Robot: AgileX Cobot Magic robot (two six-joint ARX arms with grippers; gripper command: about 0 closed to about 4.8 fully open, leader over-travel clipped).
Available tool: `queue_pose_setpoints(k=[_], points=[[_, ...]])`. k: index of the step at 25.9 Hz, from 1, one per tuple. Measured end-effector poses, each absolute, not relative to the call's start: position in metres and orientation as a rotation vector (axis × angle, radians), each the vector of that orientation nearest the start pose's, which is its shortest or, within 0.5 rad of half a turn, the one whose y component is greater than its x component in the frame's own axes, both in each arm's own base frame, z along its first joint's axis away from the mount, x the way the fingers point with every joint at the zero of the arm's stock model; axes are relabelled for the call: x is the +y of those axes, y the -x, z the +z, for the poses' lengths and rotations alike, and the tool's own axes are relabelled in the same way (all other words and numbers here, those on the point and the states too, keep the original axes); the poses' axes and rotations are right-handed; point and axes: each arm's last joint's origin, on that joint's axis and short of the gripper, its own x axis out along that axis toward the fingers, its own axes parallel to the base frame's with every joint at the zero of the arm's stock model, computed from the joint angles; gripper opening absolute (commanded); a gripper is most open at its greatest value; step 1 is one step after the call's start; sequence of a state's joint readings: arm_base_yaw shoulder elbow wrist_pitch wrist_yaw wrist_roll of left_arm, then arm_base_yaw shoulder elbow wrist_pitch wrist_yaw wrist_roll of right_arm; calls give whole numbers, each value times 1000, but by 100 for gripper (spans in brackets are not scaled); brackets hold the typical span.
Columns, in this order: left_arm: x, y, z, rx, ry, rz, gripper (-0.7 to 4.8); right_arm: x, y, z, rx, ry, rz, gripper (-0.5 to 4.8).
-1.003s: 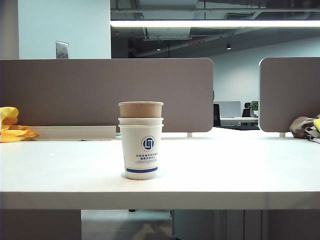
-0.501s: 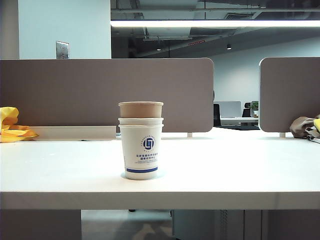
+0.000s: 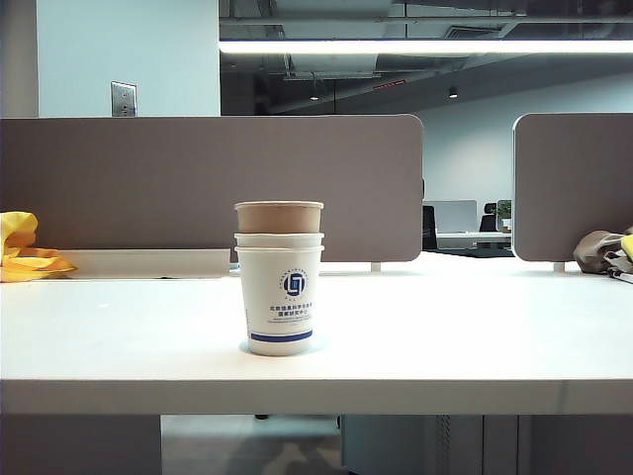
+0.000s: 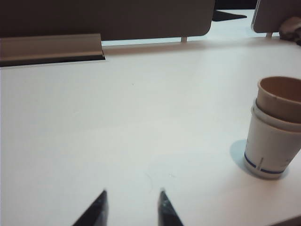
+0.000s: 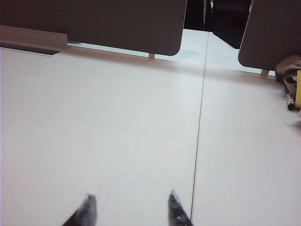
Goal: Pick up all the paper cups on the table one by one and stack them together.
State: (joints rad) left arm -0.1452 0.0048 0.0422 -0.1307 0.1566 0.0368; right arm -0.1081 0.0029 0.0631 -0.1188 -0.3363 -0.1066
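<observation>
The paper cups [image 3: 280, 277] stand as one upright stack near the middle of the white table [image 3: 475, 336]: the brown kraft cup [image 3: 279, 216] sits on top, inside two white cups with a blue logo and band. The left wrist view shows the same stack [image 4: 275, 127] off to one side of my left gripper [image 4: 132, 194], which is open and holds nothing. My right gripper [image 5: 128, 197] is open too, over bare table beside a seam line [image 5: 200, 127]; no cup appears in its view. Neither arm shows in the exterior view.
Grey-brown partition panels [image 3: 208, 183] run along the back of the table. A yellow cloth [image 3: 25, 252] lies at the far left. A brown bundle with a pen [image 5: 289, 80] lies at the far right edge.
</observation>
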Motion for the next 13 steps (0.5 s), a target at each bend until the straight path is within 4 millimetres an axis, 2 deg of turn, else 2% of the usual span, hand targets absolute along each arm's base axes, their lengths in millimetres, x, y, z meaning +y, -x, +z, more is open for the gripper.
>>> queue_pose_setpoints(k=[5, 13], points=[[-18, -95, 154, 120, -36, -304, 138, 0, -93, 170, 58, 90, 232, 198], [-17, -95, 153, 125, -35, -289, 138, -5, -93, 165, 90, 81, 187, 198]])
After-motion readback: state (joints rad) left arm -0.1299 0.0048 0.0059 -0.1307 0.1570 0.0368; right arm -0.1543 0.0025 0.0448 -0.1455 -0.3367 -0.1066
